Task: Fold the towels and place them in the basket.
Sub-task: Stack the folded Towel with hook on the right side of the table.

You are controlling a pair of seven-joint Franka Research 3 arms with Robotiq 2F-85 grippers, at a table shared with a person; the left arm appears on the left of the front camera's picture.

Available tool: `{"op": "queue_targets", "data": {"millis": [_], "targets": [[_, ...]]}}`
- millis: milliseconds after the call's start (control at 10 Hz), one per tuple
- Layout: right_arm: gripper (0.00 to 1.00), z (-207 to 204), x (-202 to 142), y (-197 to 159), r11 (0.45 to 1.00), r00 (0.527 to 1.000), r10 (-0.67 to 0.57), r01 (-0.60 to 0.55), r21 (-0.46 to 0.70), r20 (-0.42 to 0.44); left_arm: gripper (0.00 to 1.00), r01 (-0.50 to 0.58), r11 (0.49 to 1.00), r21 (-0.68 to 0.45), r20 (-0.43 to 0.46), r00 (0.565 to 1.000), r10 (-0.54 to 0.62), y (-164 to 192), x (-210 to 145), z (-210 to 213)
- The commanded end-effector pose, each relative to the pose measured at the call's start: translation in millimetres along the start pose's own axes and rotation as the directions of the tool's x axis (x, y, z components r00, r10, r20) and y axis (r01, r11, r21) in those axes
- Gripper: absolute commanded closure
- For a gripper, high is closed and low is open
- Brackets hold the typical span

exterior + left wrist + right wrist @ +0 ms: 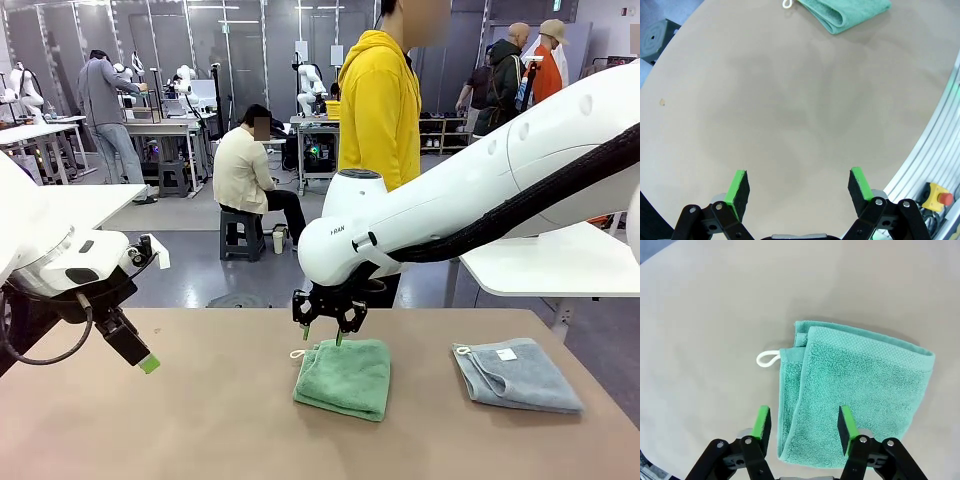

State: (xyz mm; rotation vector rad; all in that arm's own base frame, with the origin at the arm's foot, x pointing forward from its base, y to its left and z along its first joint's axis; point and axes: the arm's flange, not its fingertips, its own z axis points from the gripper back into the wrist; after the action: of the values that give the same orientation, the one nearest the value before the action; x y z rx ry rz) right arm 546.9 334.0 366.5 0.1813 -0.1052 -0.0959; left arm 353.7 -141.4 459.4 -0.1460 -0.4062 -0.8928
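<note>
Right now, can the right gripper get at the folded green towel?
Probably yes: the right gripper hangs open directly over the green towel, near its edge, with nothing between them.

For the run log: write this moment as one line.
right end effector: open, above green towel edge | left end effector: open, over bare table | grey-blue towel: folded, untouched

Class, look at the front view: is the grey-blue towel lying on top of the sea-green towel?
No. The grey-blue towel lies on the table apart from the folded sea-green towel, with bare tabletop between them.
</note>
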Motion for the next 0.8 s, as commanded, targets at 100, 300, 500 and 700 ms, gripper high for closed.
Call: {"op": "queue_targets", "data": {"millis": [100, 300, 500, 700], "targets": [[0.32, 0, 0, 1, 1.0, 1.0, -0.003, 0.003, 0.004, 0.002, 0.0, -0.007, 1.0, 0.021, -0.008, 1.0, 0.007, -2, 1, -1], [0.32, 0, 0, 0, 1.0, 1.0, 0.0, 0.0, 0.0, 0.0, 0.0, -0.007, 1.0, 0.021, -0.008, 1.0, 0.007, -2, 1, -1], [0.32, 26, -41, -29, 0.999, 1.0, 0.025, -0.025, 0.024, -0.01, 0.0, -0.007, 1.0, 0.021, -0.008, 1.0, 0.007, -2, 1, -1], [0.32, 33, -69, -61, 0.995, 1.0, -0.022, 0.02, 0.102, 0.021, 0.0, -0.007, 1.0, 0.021, -0.008, 1.0, 0.007, -2, 1, -1]]}}
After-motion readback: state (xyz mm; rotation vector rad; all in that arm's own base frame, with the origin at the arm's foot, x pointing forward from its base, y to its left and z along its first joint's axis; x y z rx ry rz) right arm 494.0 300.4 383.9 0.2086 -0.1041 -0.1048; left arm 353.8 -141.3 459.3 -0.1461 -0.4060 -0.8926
